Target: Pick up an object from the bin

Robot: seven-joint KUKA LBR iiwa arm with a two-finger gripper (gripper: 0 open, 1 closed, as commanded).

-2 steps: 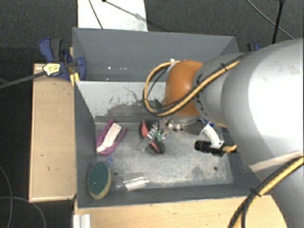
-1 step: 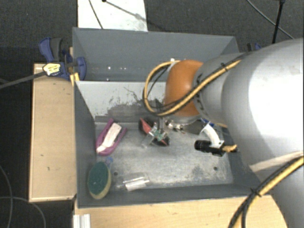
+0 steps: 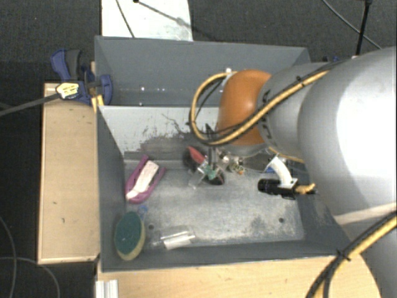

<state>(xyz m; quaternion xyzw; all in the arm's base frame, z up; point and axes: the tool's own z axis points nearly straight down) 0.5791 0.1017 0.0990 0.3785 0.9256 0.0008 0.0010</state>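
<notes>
Camera view, from above: finds the gripper (image 3: 211, 168) low near the middle of the grey bin (image 3: 110, 179), tucked under the orange wrist cover (image 3: 245, 113). Cannot tell the pincer's state, apart or together. Hovers over a small cluster just toward 12 o'clock of the bin's centre: a red piece (image 3: 195, 155) at 10 o'clock of the tip, and a dark green bit (image 3: 215, 177) right beneath, touching or nearly so. Looks like hard plastic: light, stiff, somewhat slick. Probably calls for a square pinch across the narrow sides, to avoid squirting loose. Notes elsewhere a soft-looking purple and white piece (image 3: 144, 180) at 9 o'clock and a round, spongy green scrub pad (image 3: 129, 234) at 7 o'clock.
</notes>
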